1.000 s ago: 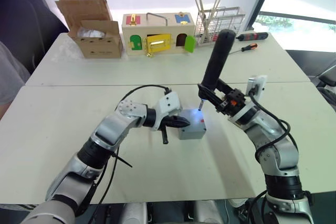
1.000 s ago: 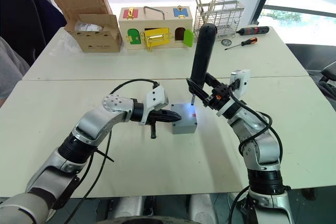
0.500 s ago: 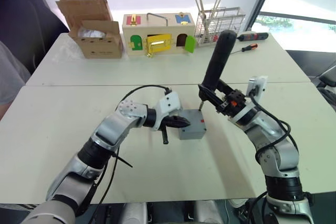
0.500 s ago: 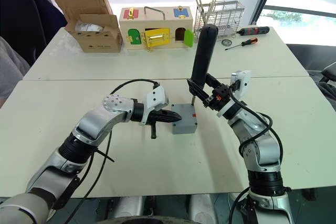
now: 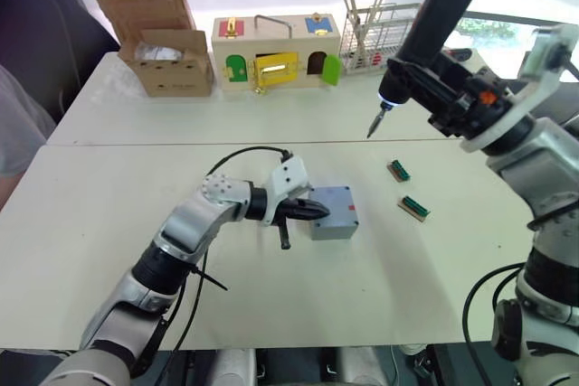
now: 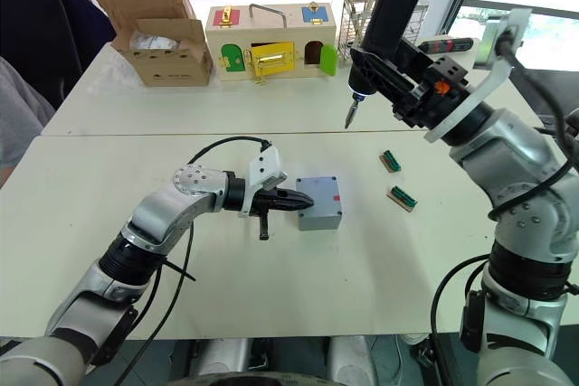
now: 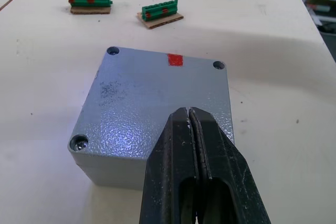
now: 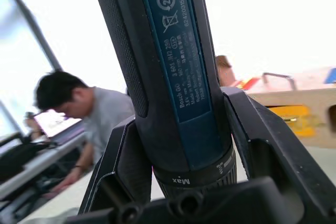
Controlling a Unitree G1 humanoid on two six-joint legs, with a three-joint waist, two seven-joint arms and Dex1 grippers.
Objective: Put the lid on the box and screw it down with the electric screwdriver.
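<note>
The grey box [image 5: 335, 226] stands at the table's middle with the lid [image 7: 152, 93] seated on it, red mark at one edge. My left gripper [image 7: 189, 113] is shut with nothing between its fingers, its tips resting on the lid's left side, also seen from above [image 5: 315, 212]. My right gripper [image 5: 432, 88] is shut on the electric screwdriver [image 5: 443, 6], held high and tilted over the table's right half. Its metal bit [image 5: 373, 127] points down, well clear of the box. The right wrist view shows the tool's blue-black barrel [image 8: 168, 66] close up.
Two green terminal blocks [image 5: 399, 170] [image 5: 415, 208] lie right of the box. Along the far edge stand a cardboard box [image 5: 163, 42], a wooden box with coloured doors [image 5: 274, 56], a wire rack [image 5: 380, 33] and hand screwdrivers [image 6: 448, 43]. A person [image 8: 84, 114] sits behind.
My right arm has lifted the electric screwdriver up and away to the right, off the lid's corner. The left gripper and the box have stayed put.
</note>
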